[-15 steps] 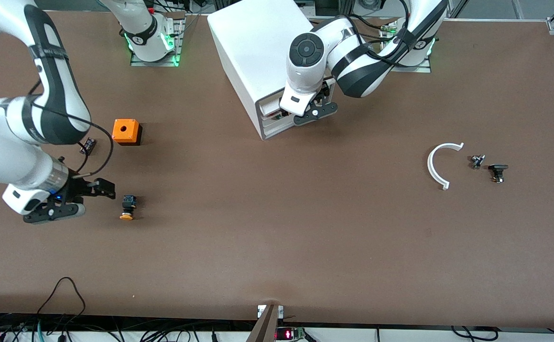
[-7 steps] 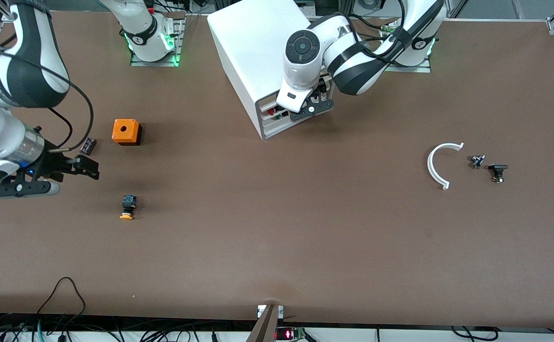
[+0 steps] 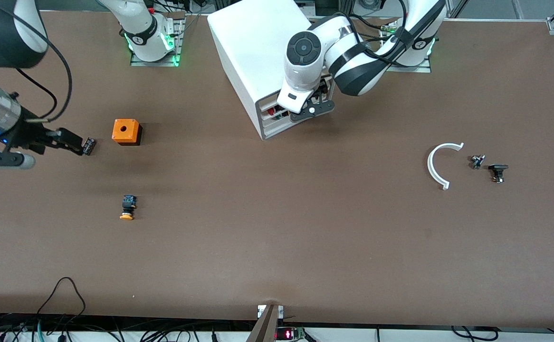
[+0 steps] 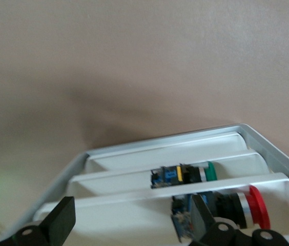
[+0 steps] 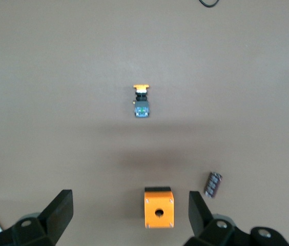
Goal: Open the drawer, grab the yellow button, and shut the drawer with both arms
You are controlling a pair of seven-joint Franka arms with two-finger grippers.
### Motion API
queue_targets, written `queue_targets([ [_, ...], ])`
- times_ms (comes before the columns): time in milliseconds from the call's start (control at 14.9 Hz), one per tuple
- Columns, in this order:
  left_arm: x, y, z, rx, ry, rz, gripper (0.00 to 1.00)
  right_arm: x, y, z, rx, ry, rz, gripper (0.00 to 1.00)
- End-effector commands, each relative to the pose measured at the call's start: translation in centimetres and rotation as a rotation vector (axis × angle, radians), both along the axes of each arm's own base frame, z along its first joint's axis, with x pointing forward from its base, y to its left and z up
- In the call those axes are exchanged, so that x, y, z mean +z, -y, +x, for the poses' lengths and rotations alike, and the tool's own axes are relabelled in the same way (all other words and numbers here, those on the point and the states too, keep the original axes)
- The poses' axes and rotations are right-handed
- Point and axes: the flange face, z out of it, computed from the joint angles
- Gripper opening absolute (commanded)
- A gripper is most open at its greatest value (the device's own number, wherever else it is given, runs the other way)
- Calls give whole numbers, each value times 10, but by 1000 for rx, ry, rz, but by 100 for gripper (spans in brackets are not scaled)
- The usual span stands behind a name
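Observation:
The button (image 3: 127, 208), with an orange-yellow cap and a black-and-blue body, lies on its side on the table toward the right arm's end; it also shows in the right wrist view (image 5: 141, 101). My right gripper (image 3: 44, 149) is open and empty, up in the air, apart from the button; the right wrist view (image 5: 130, 215) shows its fingers wide apart. My left gripper (image 3: 308, 109) is open at the front of the white drawer cabinet (image 3: 253, 52). In the left wrist view its fingers (image 4: 62, 220) straddle a white drawer (image 4: 134, 205) holding a red-capped button (image 4: 236, 207).
An orange square box with a round hole (image 3: 126, 131) and a small black part (image 3: 88, 146) lie beside the right gripper. A green-capped button (image 4: 185, 175) lies in another drawer. A white curved piece (image 3: 441, 164) and two small dark parts (image 3: 488, 167) lie toward the left arm's end.
My right gripper has risen and drawn away from the button, toward the orange box and the table's edge. My left gripper has stayed at the cabinet's drawer fronts.

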Motion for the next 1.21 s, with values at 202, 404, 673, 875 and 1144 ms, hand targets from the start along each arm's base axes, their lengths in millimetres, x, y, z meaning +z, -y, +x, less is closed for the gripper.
queue_targets([
  [202,64,-79,83,-168,-33,-59,99,57,2,-16,-19,-4,0,100],
  [404,95,-120,123,-302,9,-144,99,62,1,-20,-23,-16,0,100],
  [673,120,-185,162,-484,66,-119,99,79,4,-34,-42,-20,-2,100],
  [875,154,-216,177,-560,128,-94,99,80,2,-36,-42,-31,-4,100],
  [1144,190,-292,183,-668,161,-79,99,79,2,-34,-43,-25,0,100],
])
